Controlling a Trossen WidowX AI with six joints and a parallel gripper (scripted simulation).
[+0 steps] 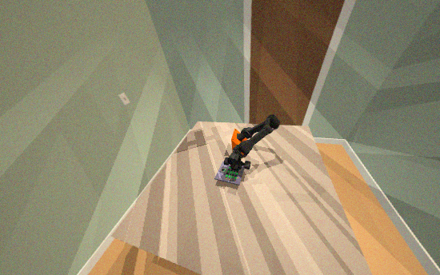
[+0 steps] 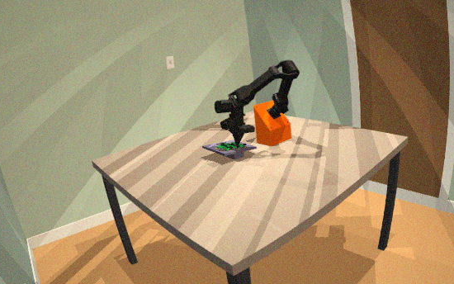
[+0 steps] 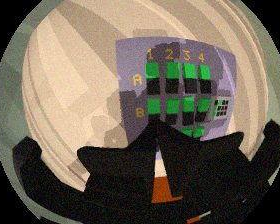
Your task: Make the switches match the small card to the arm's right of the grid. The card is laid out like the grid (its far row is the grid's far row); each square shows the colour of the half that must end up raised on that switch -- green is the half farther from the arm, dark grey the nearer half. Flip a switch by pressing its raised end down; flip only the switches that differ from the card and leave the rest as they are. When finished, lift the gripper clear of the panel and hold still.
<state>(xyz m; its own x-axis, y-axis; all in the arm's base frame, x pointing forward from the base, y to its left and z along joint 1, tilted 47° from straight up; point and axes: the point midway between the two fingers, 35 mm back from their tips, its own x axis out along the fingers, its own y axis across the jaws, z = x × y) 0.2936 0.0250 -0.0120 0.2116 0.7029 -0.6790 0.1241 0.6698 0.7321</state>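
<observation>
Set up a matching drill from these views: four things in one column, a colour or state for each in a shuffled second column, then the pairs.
Things:
1. claw
2. arm base
3. switch panel
4. table legs

Colour or state:
A. purple
B. orange
C. shut, pointing down over the switches
D. dark, thin

Pairs: 1-C, 2-B, 3-A, 4-D

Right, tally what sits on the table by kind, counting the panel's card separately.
Switch panel: 1
Pattern card: 1
Robot arm: 1
Orange base block: 1
Total: 4
</observation>
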